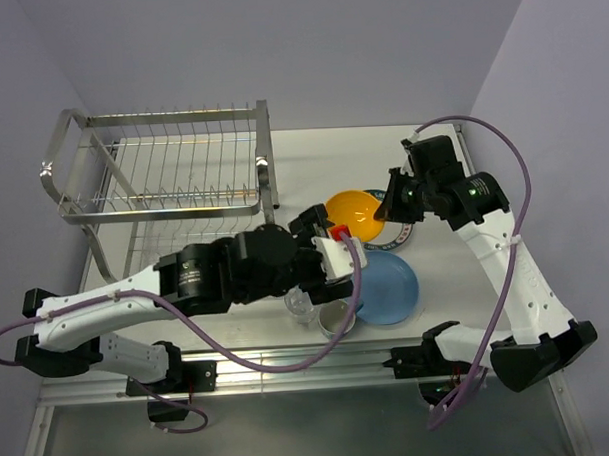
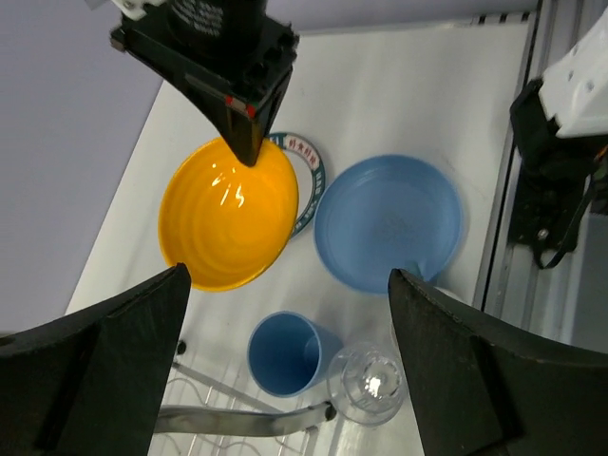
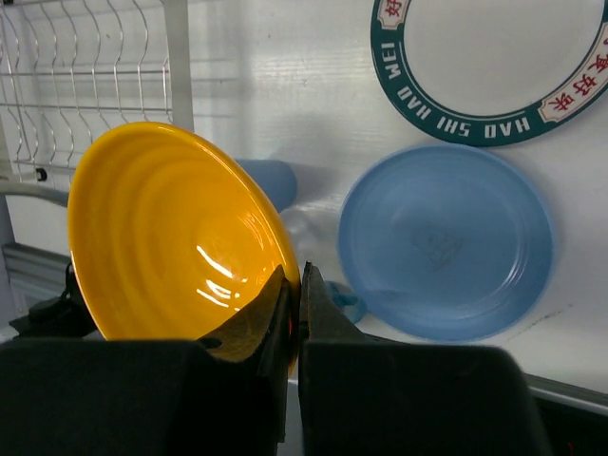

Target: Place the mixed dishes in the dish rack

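Small yellow-orange bowl (image 1: 352,211) gripped at its rim, to the right of the dish rack (image 1: 162,163).
The round bowl's hollow faces up; it overlaps the white plate with dark patterned rim (image 3: 494,66), and the large plain blue plate (image 1: 392,285) lies nearer the bases. The right gripper (image 3: 294,285) is clamped on the rim's right-hand edge. The left gripper (image 2: 290,285) hangs wide apart and empty above the blue tumbler (image 2: 285,353) and clear glass (image 2: 370,385).

Right hand (image 1: 383,213) — pinching yellow bowl (image 1: 349,210) at rim.
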{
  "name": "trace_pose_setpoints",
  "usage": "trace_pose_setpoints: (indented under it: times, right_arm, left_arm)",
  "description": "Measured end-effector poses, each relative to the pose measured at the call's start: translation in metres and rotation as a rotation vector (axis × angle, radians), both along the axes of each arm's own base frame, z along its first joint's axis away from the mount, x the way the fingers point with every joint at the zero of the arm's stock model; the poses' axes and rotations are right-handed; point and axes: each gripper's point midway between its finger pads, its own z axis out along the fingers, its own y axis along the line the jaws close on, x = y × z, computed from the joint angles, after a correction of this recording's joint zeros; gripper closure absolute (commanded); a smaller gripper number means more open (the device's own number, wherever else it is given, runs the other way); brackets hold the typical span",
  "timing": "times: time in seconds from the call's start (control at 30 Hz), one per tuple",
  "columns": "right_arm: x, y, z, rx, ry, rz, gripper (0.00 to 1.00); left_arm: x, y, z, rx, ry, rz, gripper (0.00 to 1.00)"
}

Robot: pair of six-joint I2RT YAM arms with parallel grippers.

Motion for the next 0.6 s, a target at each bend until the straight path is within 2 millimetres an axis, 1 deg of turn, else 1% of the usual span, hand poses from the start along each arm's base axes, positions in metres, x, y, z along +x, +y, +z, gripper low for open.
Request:
trace_pose_setpoints:
  times: [0.1,0.2,0.27,0.37,0.47,0.6]
  right_arm:
    - [-0.011,-0.002,-0.001,-0.004,0.012,0.016,1.0]
    - [-0.022,-0.005,0.002,-0.004,0.013,0.03,1.0]
    - [-0.029,-0.006,0.004,0.0,0.014,0.038,1.0]
    - [-0.04,-0.006,0.009,0.017,0.014,0.057,1.0]
    - [-0.049,-0.005,0.014,0.036,0.009,0.073,1.0]
    - [-0.059,-0.004,0.021,0.062,-0.013,0.093,1.0]
  left_arm:
    - [-0.007,-0.005,-0.021,0.073,-0.051,0.015,0.07]
    - [-0.011,-0.017,-0.043,0.148,-0.097,0.031,0.08]
    - [-0.011,-0.026,-0.06,0.201,-0.125,0.047,0.08]
    - [-0.007,-0.034,-0.083,0.272,-0.156,0.077,0.08]
    - [-0.001,-0.038,-0.096,0.316,-0.182,0.108,0.09]
    - [0.006,-0.041,-0.099,0.323,-0.207,0.149,0.1]
